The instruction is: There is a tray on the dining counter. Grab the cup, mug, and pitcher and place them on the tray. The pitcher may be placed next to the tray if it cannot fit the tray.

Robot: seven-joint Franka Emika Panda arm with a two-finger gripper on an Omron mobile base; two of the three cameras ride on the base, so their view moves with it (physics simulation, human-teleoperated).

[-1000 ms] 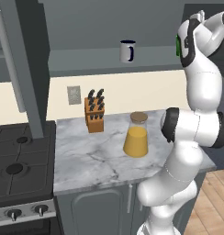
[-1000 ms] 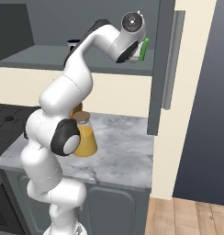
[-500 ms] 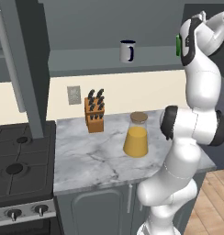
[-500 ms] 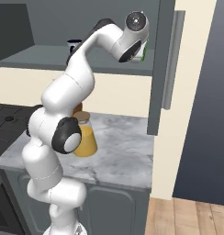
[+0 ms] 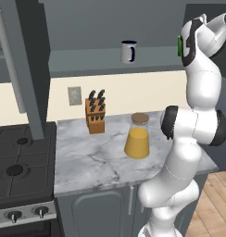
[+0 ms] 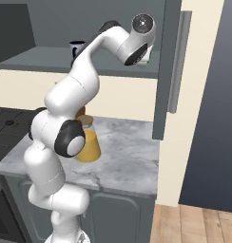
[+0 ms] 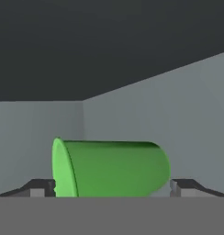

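The green cup [image 7: 111, 170] fills the lower middle of the hand view, appearing on its side there because the hand is rolled. My gripper [image 7: 111, 189] is open, one fingertip [image 7: 40, 187] on each side of the cup, without squeezing it. From the left base view a sliver of the cup [image 5: 179, 45] shows on the shelf beside my raised hand. The grey mug [image 5: 128, 51] with its dark handle stands farther left on the same shelf. The pitcher [image 5: 137, 137] with orange liquid and a brown lid stands on the marble cabinet counter [image 5: 87, 157]. The tray and dining counter are out of view.
A knife block [image 5: 95, 112] stands at the back of the counter by a wall outlet. A stove [image 5: 15, 171] adjoins the counter's left end. A tall grey cabinet panel [image 6: 165, 66] rises right of the shelf. The arm partly covers the pitcher [image 6: 89, 142] in the right base view.
The hand has pushed a little farther into the shelf, so the green cup is now hidden behind it in the right base view. The jaws stay open.
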